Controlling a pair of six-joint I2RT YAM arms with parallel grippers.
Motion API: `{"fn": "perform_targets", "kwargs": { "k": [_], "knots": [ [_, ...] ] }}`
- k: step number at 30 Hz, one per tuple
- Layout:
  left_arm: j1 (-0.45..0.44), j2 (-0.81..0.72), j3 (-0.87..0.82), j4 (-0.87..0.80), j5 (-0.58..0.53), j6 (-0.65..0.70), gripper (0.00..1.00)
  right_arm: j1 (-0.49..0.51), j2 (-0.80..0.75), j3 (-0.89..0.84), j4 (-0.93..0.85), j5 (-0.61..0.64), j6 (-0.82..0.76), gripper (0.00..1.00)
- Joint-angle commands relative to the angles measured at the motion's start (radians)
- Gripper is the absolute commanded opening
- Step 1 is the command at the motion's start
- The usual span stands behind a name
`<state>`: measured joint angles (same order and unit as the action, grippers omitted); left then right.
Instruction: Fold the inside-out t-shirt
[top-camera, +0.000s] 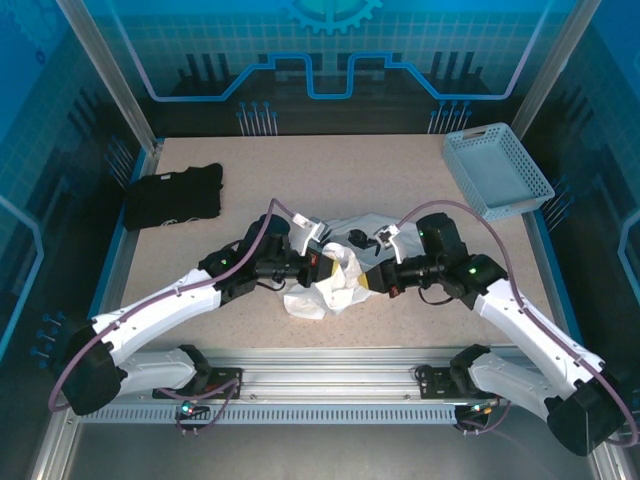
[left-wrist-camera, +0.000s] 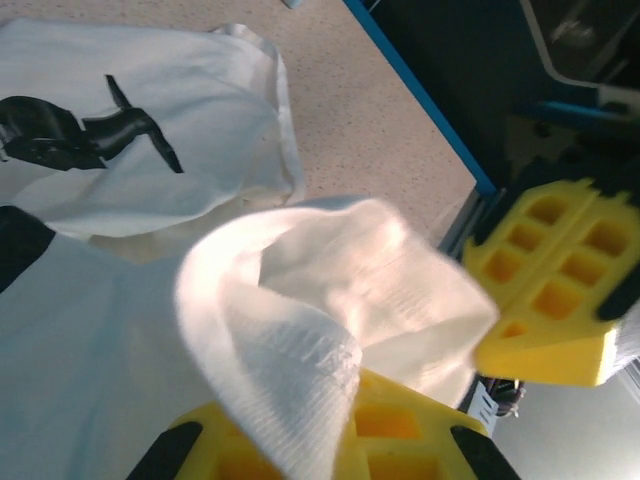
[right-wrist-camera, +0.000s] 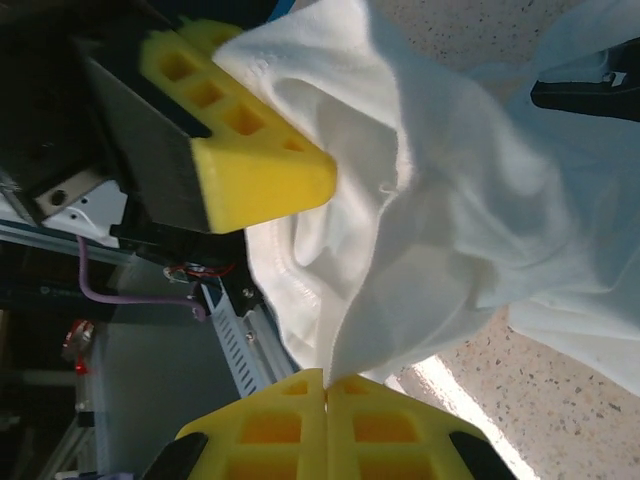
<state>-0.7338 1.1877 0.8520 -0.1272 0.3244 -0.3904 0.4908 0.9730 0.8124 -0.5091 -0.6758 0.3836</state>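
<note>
Seen from above, a speckled beige table (top-camera: 400, 175) sits inside a blue-walled enclosure. At the far left of the table lies a black folded garment (top-camera: 172, 195), well apart from everything else.

Moving right, the left arm reaches in towards the middle. The left gripper (top-camera: 320, 264) is clenched on a thick fold of the inside-out t-shirt (top-camera: 325, 290). In the left wrist view, the white cloth drapes over its closed yellow fingers (left-wrist-camera: 400, 440).

The shirt itself is a crumpled white heap at the centre of the table, bunched up between the two grippers. Part of it spreads flat on the table behind them, showing a dark mark (top-camera: 357, 237).

Just right of the heap, the right gripper (top-camera: 369, 278) faces the left one, close to it. Its yellow fingers (right-wrist-camera: 385, 430) are pressed together, pinching a tapering edge of the shirt.

At the far right corner stands a pale blue basket (top-camera: 497, 170), tilted at an angle to the table edge.
</note>
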Motion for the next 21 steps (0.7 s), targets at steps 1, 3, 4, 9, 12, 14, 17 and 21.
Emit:
{"fn": "perform_targets", "kwargs": {
  "k": [1, 3, 4, 9, 12, 14, 17, 21],
  "knots": [
    [0.006, -0.002, -0.022, -0.024, -0.062, 0.027, 0.00, -0.059, -0.021, 0.039, -0.064, -0.116, -0.006, 0.00],
    [0.008, -0.003, -0.027, -0.024, -0.071, 0.028, 0.00, -0.092, -0.025, 0.044, -0.055, -0.152, 0.001, 0.00],
    [0.009, -0.006, -0.029, -0.024, -0.072, 0.027, 0.00, -0.103, -0.023, 0.049, -0.058, -0.157, 0.000, 0.00],
    [0.013, -0.031, -0.047, -0.029, -0.097, 0.039, 0.00, -0.165, 0.010, 0.059, -0.107, -0.172, -0.023, 0.00],
    [0.017, -0.052, -0.064, -0.052, -0.154, 0.061, 0.00, -0.228, 0.011, 0.058, -0.108, -0.220, -0.015, 0.00],
    [0.017, -0.057, -0.070, -0.073, -0.192, 0.080, 0.00, -0.266, -0.003, 0.060, -0.083, -0.252, 0.012, 0.00],
    [0.016, -0.050, -0.070, -0.093, -0.211, 0.104, 0.00, -0.291, -0.013, 0.062, -0.046, -0.276, 0.053, 0.00],
    [0.017, -0.032, -0.073, -0.084, -0.181, 0.116, 0.00, -0.290, -0.004, 0.052, -0.007, -0.278, 0.078, 0.00]
  ]
}}
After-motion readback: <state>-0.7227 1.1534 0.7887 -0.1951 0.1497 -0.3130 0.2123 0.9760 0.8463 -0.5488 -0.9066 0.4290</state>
